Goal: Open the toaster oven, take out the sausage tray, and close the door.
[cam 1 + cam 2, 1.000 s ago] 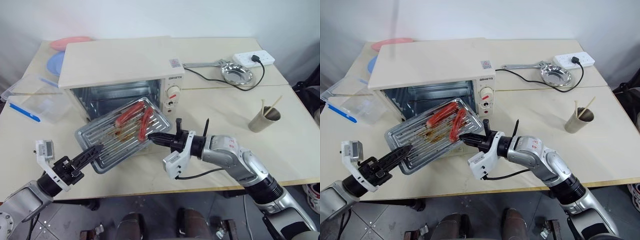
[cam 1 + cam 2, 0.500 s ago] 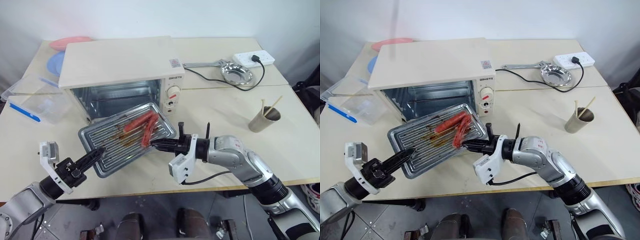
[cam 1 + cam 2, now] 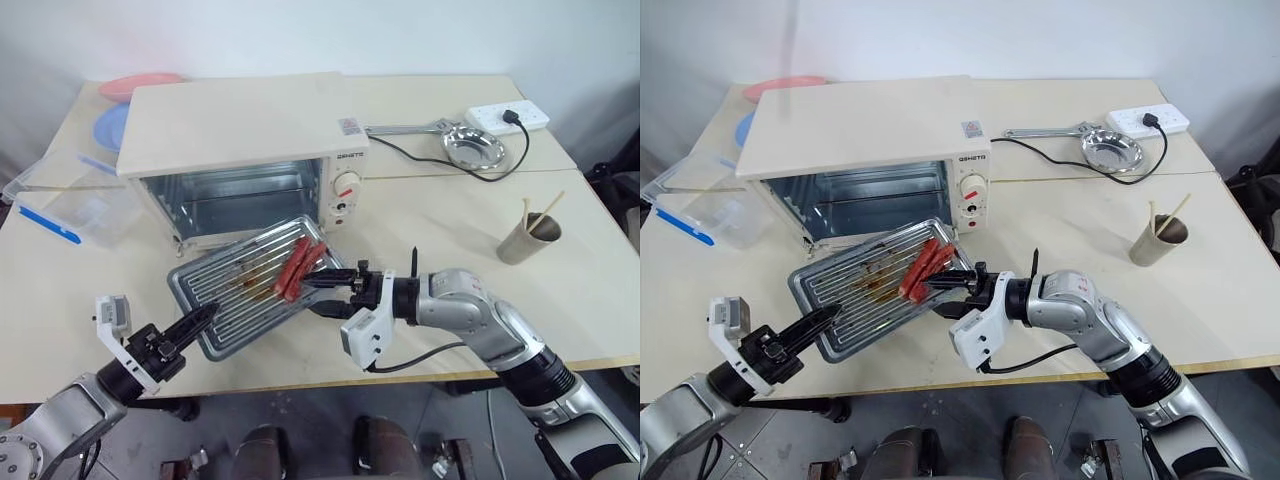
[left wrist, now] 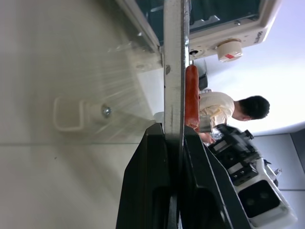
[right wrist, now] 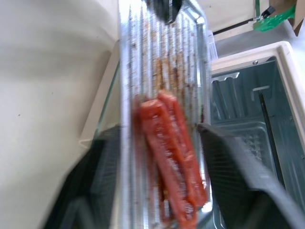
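Tabletop near its front edge: tray point(image 3: 256, 283) is out of the oven point(image 3: 238, 150), over the dropped door, left gripper point(image 3: 198, 322) now clamped on its near corner, right gripper point(image 3: 322, 291) just spread off the near edge's right part—handover done, set-down next.

Bright, even light falls from above; the table point(image 3: 455, 215) carries only soft, faint shadows. The head views are sharp. In the right wrist view the sausages point(image 5: 171, 157) and the near black fingers point(image 5: 238, 167) are blurred.
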### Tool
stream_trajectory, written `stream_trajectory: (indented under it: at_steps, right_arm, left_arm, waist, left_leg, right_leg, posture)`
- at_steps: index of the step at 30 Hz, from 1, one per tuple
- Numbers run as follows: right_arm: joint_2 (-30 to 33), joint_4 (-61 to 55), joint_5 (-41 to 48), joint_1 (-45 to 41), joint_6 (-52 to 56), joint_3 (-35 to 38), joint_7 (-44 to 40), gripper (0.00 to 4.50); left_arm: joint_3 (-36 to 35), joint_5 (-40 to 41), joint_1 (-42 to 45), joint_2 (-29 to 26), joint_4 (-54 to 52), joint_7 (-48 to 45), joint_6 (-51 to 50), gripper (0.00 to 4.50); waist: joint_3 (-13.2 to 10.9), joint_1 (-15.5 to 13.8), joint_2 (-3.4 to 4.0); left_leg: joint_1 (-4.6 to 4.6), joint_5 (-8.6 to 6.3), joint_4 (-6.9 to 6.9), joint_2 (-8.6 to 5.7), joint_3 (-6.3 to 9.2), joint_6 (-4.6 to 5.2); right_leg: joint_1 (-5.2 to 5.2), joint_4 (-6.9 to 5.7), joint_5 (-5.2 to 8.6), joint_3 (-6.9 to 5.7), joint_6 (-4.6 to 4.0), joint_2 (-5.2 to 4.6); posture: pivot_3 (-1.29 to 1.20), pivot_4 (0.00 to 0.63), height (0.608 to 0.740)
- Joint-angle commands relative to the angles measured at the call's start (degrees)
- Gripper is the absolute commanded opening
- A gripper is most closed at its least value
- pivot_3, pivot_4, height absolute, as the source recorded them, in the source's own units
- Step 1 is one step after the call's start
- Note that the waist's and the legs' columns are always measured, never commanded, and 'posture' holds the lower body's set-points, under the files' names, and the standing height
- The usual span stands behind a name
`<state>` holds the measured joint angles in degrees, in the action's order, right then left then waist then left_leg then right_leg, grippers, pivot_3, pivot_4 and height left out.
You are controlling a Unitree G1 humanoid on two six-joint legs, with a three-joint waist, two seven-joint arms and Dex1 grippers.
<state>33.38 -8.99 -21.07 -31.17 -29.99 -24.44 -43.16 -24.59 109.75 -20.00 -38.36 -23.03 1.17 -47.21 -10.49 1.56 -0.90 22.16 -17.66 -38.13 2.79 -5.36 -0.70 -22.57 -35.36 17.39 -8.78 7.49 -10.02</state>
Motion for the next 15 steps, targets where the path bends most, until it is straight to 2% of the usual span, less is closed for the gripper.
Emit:
stream_trajectory:
  at_steps: [1,2,3,7,15]
  right_arm:
    - [0.0,-1.5,2.9,-1.6,-1.1,2.2,0.1,4.05]
    - [0.1,-1.4,3.4,-1.7,-0.9,2.3,-0.1,4.34]
    - [0.2,-1.4,4.4,-1.8,-0.1,2.5,-0.7,4.43]
    - [1.2,-1.9,7.9,-1.8,4.9,2.5,-4.7,4.43]
    - [2.7,-2.6,22.2,-1.0,12.6,4.4,-14.2,4.43]
  left_arm:
    - [0.4,-0.2,-1.0,1.4,-1.4,0.9,1.5,0.00]
    - [0.6,0.0,-1.1,2.0,-1.6,1.2,1.9,0.00]
    - [0.7,0.3,-1.3,2.7,-2.0,1.4,2.4,0.00]
    - [0.5,1.2,-2.1,4.6,-3.0,1.6,3.7,0.00]
    - [-1.0,2.5,-5.5,8.3,-5.3,0.9,6.5,0.00]
  waist:
    - [0.0,0.0,0.00]
    - [0.0,0.1,0.00]
    - [0.0,0.1,0.00]
    - [0.0,0.0,0.00]
    - [0.0,-0.1,0.00]
  left_leg:
    - [0.00,0.00,0.00,0.00,0.00,0.00]
    - [0.00,0.00,0.00,0.00,0.00,0.00]
    - [0.00,0.00,0.00,0.00,0.00,0.00]
    - [0.00,0.00,0.00,0.00,0.01,0.00]
    - [0.00,-0.01,0.00,0.00,0.01,0.02]
  right_leg:
    - [0.00,0.01,0.00,0.00,0.00,0.00]
    - [0.01,0.02,0.00,0.00,0.00,0.00]
    - [0.00,0.01,0.00,0.00,0.00,0.01]
    - [0.03,0.03,0.00,-0.01,0.00,0.01]
    - [0.04,0.08,-0.01,-0.02,-0.01,0.01]
  posture:
    - [0.00,0.150,0.740]
    - [0.00,0.150,0.740]
    - [0.00,0.150,0.740]
    - [0.00,0.150,0.740]
    - [0.00,0.150,0.740]
